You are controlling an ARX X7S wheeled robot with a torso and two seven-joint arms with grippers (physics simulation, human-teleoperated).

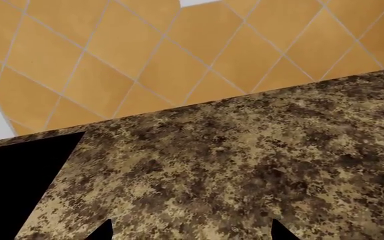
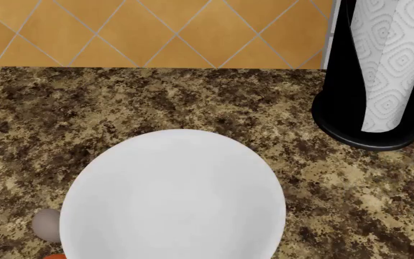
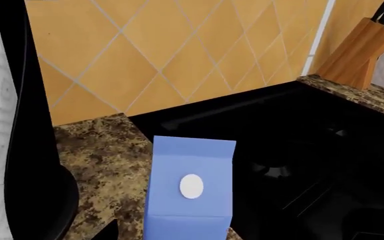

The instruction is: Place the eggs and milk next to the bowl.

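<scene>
Right now the big white bowl (image 2: pixel 174 197) sits in the middle of the speckled tabletop (image 2: pixel 192 102), close to the robot. One pale grey egg (image 2: pixel 47 224) lies just beside the bowl's near-left rim, and a sliver of a second, orange egg (image 2: pixel 56 256) peeks out at the near edge of the head view. So I count two eggs, one bowl and one milk carton (image 3: pixel 190 192).

The blue milk carton shows only in the right wrist view, upright with its one white cap (image 3: pixel 191 186) facing the camera, standing right by the black cooktop (image 3: pixel 299 150). A paper-towel roll (image 2: pixel 390 65) on a black stand stands at the far right.

I'd guess the carton is stiff-walled and fairly heavy, best taken across its flat sides below the gable. The eggs look smooth, fragile and inclined to roll, so a light pinch across the middle seems wise.

Whether either arm's fingers are open or closed, I cannot tell; only dark tips (image 1: pixel 102 231) show.
</scene>
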